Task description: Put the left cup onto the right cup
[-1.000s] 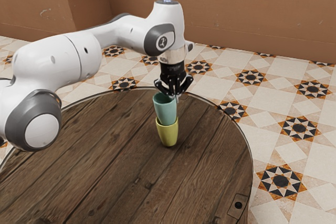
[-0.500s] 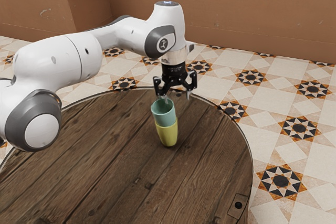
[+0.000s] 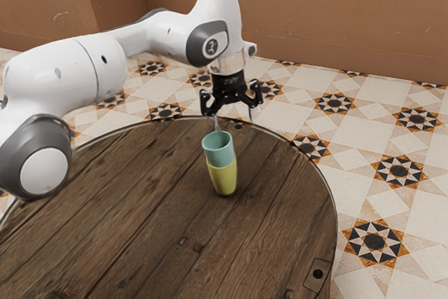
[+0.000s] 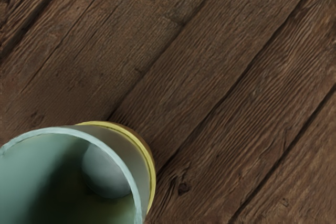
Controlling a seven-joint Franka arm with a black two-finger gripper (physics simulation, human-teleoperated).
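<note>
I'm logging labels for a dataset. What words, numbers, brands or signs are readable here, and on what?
No readable text.
Small dark mark on the arm: too small to read.
Teal cup, yellow cup, wooden table: no writing seen.

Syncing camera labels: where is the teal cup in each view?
Exterior view: teal cup nested, slightly tilted, in the yellow cup, just below the open claw.
Wrist view: teal cup seen from above, looking into its mouth.
Shared landmark: the yellow cup's rim beside it.
</note>
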